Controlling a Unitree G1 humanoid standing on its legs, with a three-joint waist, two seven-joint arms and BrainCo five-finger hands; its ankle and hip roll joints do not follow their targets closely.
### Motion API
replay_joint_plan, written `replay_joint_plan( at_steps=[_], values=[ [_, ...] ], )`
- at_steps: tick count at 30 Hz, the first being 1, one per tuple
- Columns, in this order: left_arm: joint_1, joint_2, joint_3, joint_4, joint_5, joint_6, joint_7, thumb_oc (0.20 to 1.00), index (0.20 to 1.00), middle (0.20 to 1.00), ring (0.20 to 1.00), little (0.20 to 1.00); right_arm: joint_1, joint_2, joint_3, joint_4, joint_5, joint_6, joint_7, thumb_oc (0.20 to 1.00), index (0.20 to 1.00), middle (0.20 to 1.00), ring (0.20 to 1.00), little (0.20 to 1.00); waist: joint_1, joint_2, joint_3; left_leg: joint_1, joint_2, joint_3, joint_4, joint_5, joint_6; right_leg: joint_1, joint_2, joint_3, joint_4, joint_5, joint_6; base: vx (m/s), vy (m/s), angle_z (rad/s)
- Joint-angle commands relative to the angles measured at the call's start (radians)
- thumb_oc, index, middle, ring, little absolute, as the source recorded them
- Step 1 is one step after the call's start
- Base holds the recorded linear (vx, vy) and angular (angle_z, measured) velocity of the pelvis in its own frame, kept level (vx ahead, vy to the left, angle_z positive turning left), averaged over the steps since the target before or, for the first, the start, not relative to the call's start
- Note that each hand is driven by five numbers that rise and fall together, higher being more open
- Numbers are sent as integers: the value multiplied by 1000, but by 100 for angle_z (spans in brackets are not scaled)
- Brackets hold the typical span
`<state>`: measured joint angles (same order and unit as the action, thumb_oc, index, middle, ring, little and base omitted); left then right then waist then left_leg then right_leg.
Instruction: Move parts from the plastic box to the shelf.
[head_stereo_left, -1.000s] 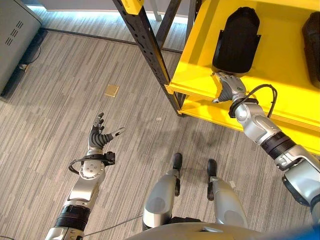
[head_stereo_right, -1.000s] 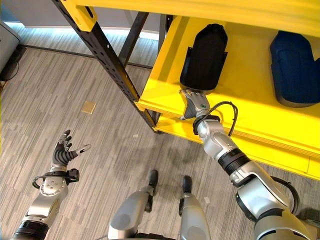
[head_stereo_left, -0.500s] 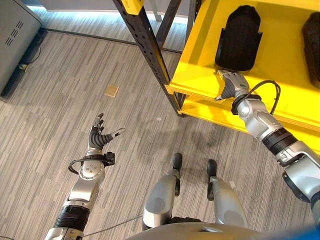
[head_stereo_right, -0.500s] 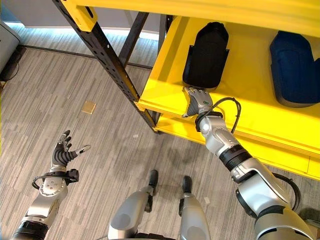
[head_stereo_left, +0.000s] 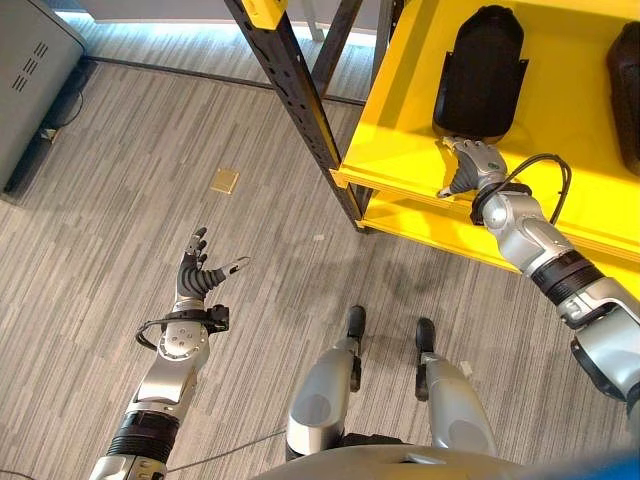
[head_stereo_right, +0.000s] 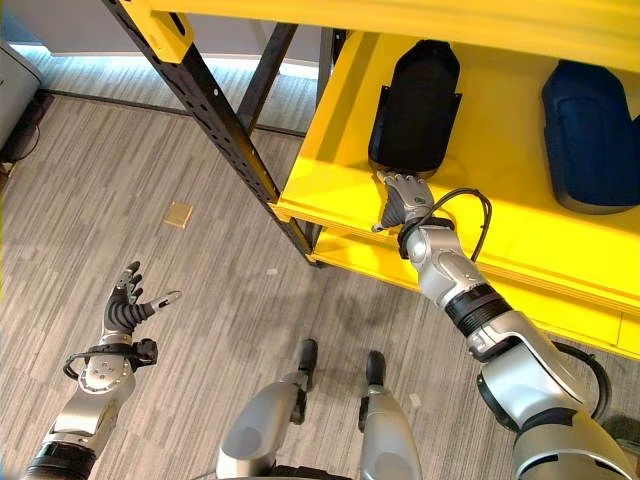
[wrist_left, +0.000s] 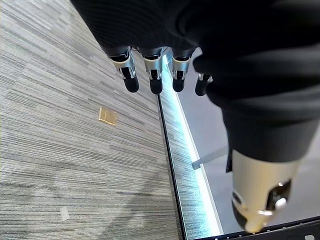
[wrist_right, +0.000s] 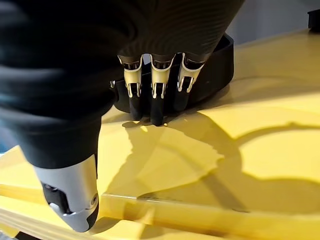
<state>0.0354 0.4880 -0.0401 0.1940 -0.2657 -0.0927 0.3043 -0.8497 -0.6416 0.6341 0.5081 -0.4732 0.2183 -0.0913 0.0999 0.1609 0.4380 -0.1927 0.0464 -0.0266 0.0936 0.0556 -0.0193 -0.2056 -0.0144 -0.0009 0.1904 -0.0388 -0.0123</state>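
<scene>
The right hand (head_stereo_left: 470, 165) reaches onto the yellow shelf (head_stereo_left: 400, 150), its straight fingers (wrist_right: 150, 102) laid flat with their dark tips against the near end of a black part (head_stereo_left: 482, 70). The right wrist view shows the fingertips touching the part's lower edge where it meets the shelf board, the thumb (wrist_right: 70, 195) hanging apart near the shelf's front edge, so the hand is extended and holds nothing. The black part lies flat on the shelf, lengthwise from front to back, a short way in from the front edge. A second part (head_stereo_right: 590, 135), dark blue, lies on the same shelf well to the right of the black one. A black perforated upright (head_stereo_left: 295, 95) of the rack runs slantwise beside the shelf's left end. The left hand (head_stereo_left: 197, 275) is held out over the grey plank floor (head_stereo_left: 120, 180), well apart from the shelf, fingers spread and relaxed, empty. A small tan square (head_stereo_left: 223, 181) lies on the floor beyond it. No writing or label is legible on the parts or the shelf.
</scene>
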Motion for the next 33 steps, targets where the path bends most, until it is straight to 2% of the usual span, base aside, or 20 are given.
replay_joint_plan(
  at_steps=[1, 2, 5, 6, 7, 10, 12, 15, 17, 20, 21, 23, 24, 28, 31, 33],
  values=[
    [71, 69, -14, 0, -22, -61, -14, 1000, 1000, 1000, 1000, 1000, -11, 8, -3, -77, 73, -94, 64, 1000, 1000, 1000, 1000, 1000, 5, -63, -40, -77, 101, -35, 23, 3, -59, 105, -159, 6, 42, -114, 113, -17, -7, -5],
    [75, 62, -11, 1, -29, -62, -10, 1000, 1000, 1000, 1000, 1000, 6, 18, 1, -129, 102, -108, 115, 1000, 1000, 1000, 1000, 1000, 1, -65, -40, -74, 102, -32, 23, 1, -59, 105, -159, 9, 43, -115, 112, -20, -13, -6],
    [74, 55, -2, -2, -29, -52, -7, 1000, 1000, 1000, 1000, 1000, 43, 38, 15, -248, 148, -104, 175, 1000, 1000, 1000, 1000, 1000, -10, -75, -41, -66, 108, -24, 20, -1, -59, 107, -158, 12, 39, -114, 115, -11, -31, -3],
    [73, 47, 6, -12, -18, -35, -8, 1000, 1000, 1000, 1000, 1000, 91, 26, 21, -365, 242, -71, 217, 1000, 1000, 1000, 1000, 1000, -19, -85, -44, -58, 114, -16, 16, -5, -58, 106, -155, 15, 40, -114, 118, -20, -68, -1],
    [73, 44, 7, -19, -6, -31, -2, 1000, 1000, 1000, 1000, 1000, 134, 14, 17, -448, 267, -66, 236, 1000, 1000, 1000, 1000, 1000, -28, -92, -46, -56, 119, -11, 17, -7, -60, 104, -153, 18, 39, -114, 120, -48, -92, -2],
    [68, 36, 9, -31, 6, -18, 15, 1000, 1000, 1000, 1000, 1000, 228, -12, 8, -614, 405, -39, 241, 1000, 1000, 1000, 1000, 1000, -48, -110, -46, -49, 134, 10, 14, -8, -62, 103, -147, 20, 31, -112, 125, -65, -55, -13],
    [67, 31, 7, -37, 18, -19, 26, 1000, 1000, 1000, 1000, 1000, 297, -27, -25, -708, 470, -64, 216, 1000, 1000, 1000, 1000, 1000, -66, -120, -46, -42, 142, 27, 13, -11, -62, 106, -142, 22, 25, -111, 128, -58, -25, -11],
    [71, 24, 10, -43, 33, -17, 36, 1000, 1000, 1000, 1000, 1000, 367, -43, -81, -780, 429, -142, 163, 1000, 1000, 1000, 1000, 1000, -87, -129, -52, -38, 147, 42, 10, -13, -62, 105, -135, 30, 15, -107, 131, -36, 4, -21],
    [71, 15, 12, -42, 32, -16, 45, 1000, 1000, 1000, 1000, 1000, 420, -66, -129, -833, 335, -216, 85, 1000, 1000, 1000, 1000, 1000, -103, -133, -54, -34, 151, 52, 8, -14, -63, 101, -131, 34, 9, -103, 133, -40, 43, -15],
    [79, -2, 20, -48, 39, -16, 48, 1000, 1000, 1000, 1000, 1000, 505, -93, -225, -893, 218, -284, -61, 1000, 1000, 1000, 1000, 1000, -133, -136, -61, -26, 158, 70, 1, -17, -63, 97, -127, 43, -3, -94, 137, -53, 63, -23],
    [91, -15, 22, -56, 50, -19, 47, 1000, 1000, 1000, 1000, 1000, 606, -114, -338, -939, 201, -344, -159, 1000, 1000, 1000, 1000, 1000, -163, -138, -70, -17, 167, 87, -7, -19, -65, 90, -122, 51, -12, -87, 139, -82, 92, -29],
    [101, -17, 20, -63, 43, -26, 48, 1000, 1000, 1000, 1000, 1000, 674, -120, -415, -961, 185, -380, -211, 1000, 1000, 1000, 1000, 1000, -186, -137, -72, -10, 174, 100, -9, -23, -68, 83, -120, 55, -14, -84, 140, -115, 102, -36],
    [113, 1, -4, -88, 67, -46, -12, 1000, 1000, 1000, 1000, 1000, 757, -138, -539, -1004, 147, -382, -291, 1000, 1000, 1000, 1000, 1000, -225, -132, -72, 8, 191, 122, -21, -24, -75, 71, -115, 53, -15, -81, 135, -124, 90, -38],
    [126, 19, -43, -99, 77, -63, -60, 1000, 1000, 1000, 1000, 1000, 776, -178, -596, -1008, 137, -365, -303, 1000, 1000, 1000, 1000, 1000, -237, -128, -71, 21, 205, 129, -35, -17, -83, 67, -115, 40, -16, -79, 131, -75, 24, -33],
    [134, 45, -109, -95, 75, -94, -78, 1000, 1000, 1000, 1000, 1000, 751, -245, -636, -1000, 155, -296, -324, 1000, 1000, 1000, 1000, 1000, -248, -123, -73, 39, 226, 143, -48, -7, -95, 62, -114, 15, -12, -83, 124, -84, -4, -8],
    [131, 49, -123, -92, 70, -99, -80, 1000, 1000, 1000, 1000, 1000, 737, -262, -641, -988, 186, -282, -334, 1000, 1000, 1000, 1000, 1000, -250, -121, -73, 46, 233, 149, -51, -4, -99, 59, -115, 9, -9, -83, 123, -41, 0, 0]
  ],
)
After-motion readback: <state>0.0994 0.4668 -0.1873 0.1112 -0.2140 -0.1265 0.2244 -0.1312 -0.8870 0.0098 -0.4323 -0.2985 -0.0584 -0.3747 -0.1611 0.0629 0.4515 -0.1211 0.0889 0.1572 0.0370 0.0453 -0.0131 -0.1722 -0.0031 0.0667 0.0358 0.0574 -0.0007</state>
